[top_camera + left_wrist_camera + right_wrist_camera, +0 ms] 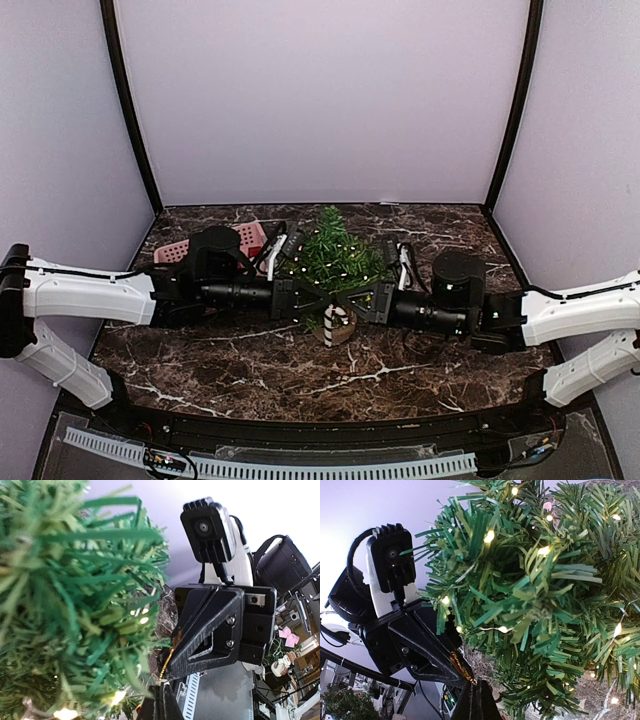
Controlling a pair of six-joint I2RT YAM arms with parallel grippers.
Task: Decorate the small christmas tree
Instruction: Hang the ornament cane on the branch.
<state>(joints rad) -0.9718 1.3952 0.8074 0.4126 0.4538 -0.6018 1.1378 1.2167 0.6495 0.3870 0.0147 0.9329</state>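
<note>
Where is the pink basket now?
In the top view, the basket sits at back left, left of the tree, partly behind the left arm.

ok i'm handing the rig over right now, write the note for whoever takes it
Left gripper: shut on the gold cord, in front of the small christmas tree.
Right gripper: shut on the same cord, tip to tip with the left.
Things: candy cane ornament below the grippers at the tree's base; pink basket behind the left arm.
Done: lights on the tree, lit.
Left: hook the cord onto the tree, then release.
</note>
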